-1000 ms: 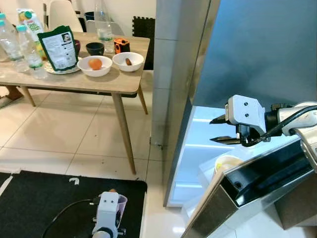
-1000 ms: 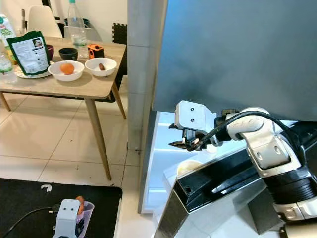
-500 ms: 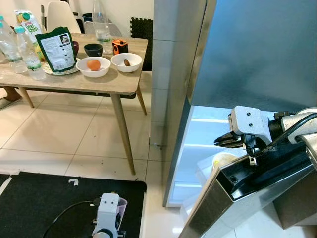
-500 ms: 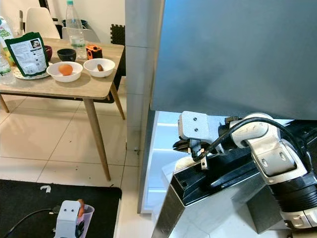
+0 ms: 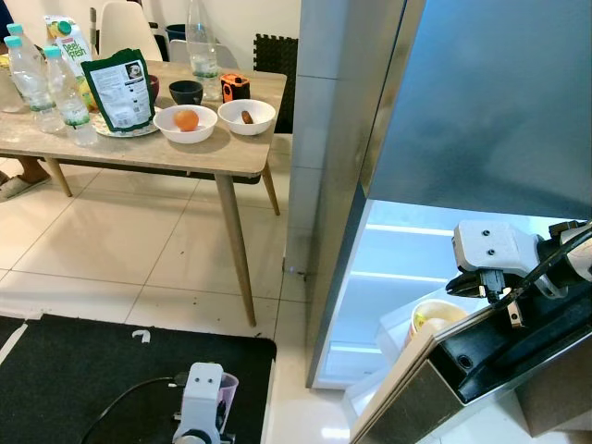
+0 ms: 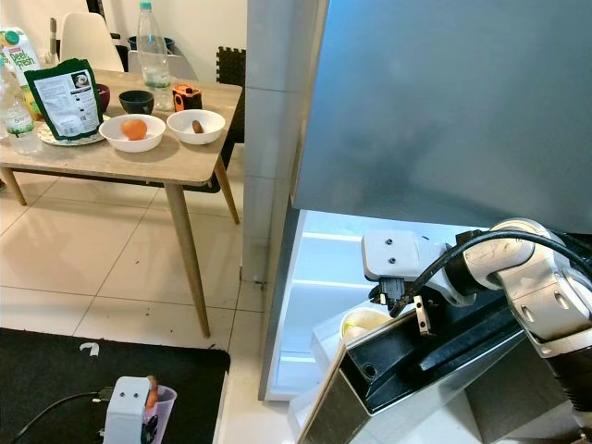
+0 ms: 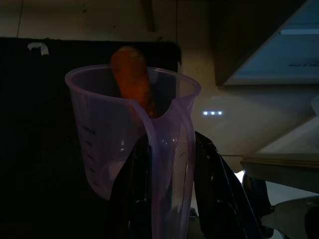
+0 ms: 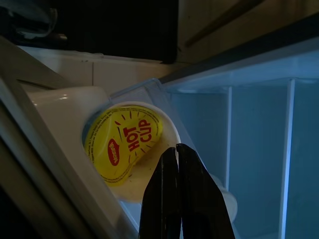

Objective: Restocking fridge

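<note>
Right gripper (image 8: 174,159) above cup (image 8: 124,144) — jaws together

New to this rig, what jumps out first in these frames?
The open, lit fridge, with the right claw shut above a yellow Hot Cup tub in the door shelf. Low at the robot's left, the left claw grips a purple measuring cup holding a carrot.

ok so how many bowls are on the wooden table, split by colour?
White bowls: 2
Black bowl: 1
Dark red bowl, partly hidden behind the green bag: 1
Total: 4
</note>
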`<state>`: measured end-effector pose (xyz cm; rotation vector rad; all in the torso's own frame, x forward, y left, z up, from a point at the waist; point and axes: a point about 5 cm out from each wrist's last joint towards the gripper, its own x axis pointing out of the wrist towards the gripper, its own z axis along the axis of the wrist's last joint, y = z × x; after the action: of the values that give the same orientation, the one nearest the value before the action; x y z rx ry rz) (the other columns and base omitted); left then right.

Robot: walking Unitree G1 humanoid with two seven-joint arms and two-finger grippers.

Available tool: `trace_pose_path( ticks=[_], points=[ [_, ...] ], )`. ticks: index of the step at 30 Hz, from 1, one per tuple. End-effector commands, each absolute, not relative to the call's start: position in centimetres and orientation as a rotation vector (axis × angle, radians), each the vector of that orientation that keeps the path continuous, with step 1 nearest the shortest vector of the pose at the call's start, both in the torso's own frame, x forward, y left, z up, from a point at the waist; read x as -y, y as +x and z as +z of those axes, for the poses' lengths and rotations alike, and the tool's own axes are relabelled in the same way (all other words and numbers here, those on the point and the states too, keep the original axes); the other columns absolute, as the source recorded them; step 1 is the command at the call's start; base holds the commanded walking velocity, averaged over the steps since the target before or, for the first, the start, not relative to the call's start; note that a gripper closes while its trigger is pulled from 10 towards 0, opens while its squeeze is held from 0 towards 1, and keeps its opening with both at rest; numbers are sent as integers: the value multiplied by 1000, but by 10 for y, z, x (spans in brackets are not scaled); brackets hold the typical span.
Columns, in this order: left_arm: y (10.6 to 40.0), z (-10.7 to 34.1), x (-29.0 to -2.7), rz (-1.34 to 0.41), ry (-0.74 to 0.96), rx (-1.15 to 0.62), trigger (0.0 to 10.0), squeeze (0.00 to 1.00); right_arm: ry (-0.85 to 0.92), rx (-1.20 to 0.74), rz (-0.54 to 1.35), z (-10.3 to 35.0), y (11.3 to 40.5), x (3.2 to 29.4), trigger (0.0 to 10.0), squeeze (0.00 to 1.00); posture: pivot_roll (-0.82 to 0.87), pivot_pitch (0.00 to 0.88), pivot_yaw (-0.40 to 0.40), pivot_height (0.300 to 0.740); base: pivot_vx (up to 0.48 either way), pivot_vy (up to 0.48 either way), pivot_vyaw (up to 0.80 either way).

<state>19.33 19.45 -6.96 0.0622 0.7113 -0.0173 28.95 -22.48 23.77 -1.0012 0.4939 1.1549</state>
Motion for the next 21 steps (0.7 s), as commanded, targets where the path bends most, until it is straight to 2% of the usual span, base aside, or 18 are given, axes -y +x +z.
trace_pose_path(
  ticks=[1,3,4,5,6,7,15,17,21],
  points=[
    [189,-73,-189,-27,51,-734,10000,0,-963,-498,1156,221,292,221,10000,0,-65,57,-82,740,0,0,0],
    [189,-74,-188,-27,51,-736,10000,0,-939,-432,1178,225,293,213,10000,0,-64,59,-81,740,0,0,0],
    [188,-74,-188,-27,51,-739,10000,0,-851,-276,1260,235,290,192,10000,0,-64,60,-80,740,0,0,0],
    [188,-74,-188,-27,51,-739,10000,0,-851,-276,1260,235,290,192,10000,0,-64,60,-80,740,0,0,0],
    [189,-74,-189,-27,51,-740,10000,0,-776,-157,1321,243,287,177,10000,0,-63,60,-78,740,0,0,0],
    [188,-74,-189,-26,51,-743,10000,0,-758,-126,1337,244,286,173,10000,0,-63,62,-77,740,0,0,0],
    [189,-74,-189,-24,45,-750,10000,0,-635,33,1317,247,292,151,10000,0,-60,64,-78,740,0,0,0],
    [189,-74,-189,-25,44,-752,10000,0,-493,162,1315,259,292,143,10000,0,-59,65,-78,740,0,0,0],
    [189,-74,-189,-26,44,-752,10000,0,-432,212,1327,266,290,140,10000,0,-59,65,-78,740,0,0,0]
  ],
)
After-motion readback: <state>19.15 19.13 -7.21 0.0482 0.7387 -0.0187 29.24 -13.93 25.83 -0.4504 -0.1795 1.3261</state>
